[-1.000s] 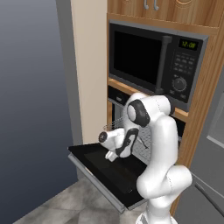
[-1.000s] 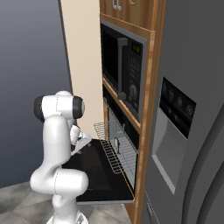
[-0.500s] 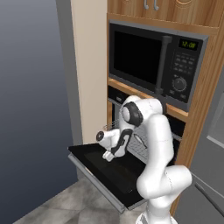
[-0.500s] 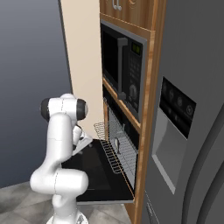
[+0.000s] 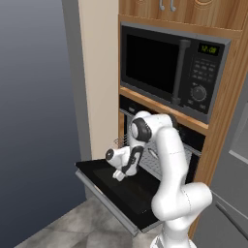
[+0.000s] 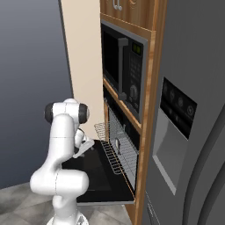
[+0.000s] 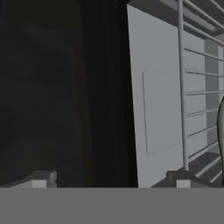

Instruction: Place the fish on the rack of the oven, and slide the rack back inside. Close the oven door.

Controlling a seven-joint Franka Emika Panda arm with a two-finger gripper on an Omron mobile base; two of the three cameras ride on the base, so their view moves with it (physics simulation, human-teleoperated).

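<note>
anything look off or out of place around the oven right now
Nothing looks damaged or spilled. The oven door lies fully dropped open, and the rack sticks out of the oven over it, with a small object resting on it, too small to identify. The gripper hovers low over the door, jaws apart.

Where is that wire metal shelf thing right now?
The flat silver-grey wire rack is pulled partway out of the black built-in oven, above the lowered black oven door, below the black microwave.

Arm and gripper (image 5: 119,175) further left over the open oven door (image 5: 116,190), away from the rack (image 6: 113,151).
</note>
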